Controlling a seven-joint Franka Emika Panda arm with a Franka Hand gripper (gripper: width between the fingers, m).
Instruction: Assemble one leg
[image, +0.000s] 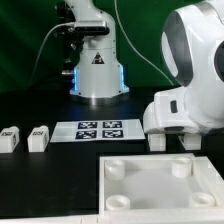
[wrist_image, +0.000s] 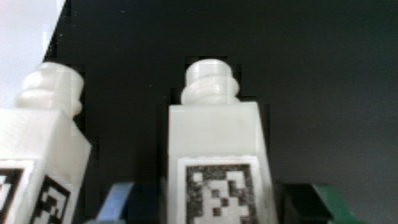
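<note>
In the wrist view a white leg with a rounded peg on its end and a black-and-white tag on its face stands between my fingers. My gripper is closed on the leg: a dark fingertip pad sits against each side of it. A second leg stands close beside it. In the exterior view the arm's white hand hangs low over two white legs at that view's right and hides the fingers. Two more legs lie at that view's left.
The large white plate with round corner sockets lies at the front. The marker board lies behind it, in front of the robot base. The table is black.
</note>
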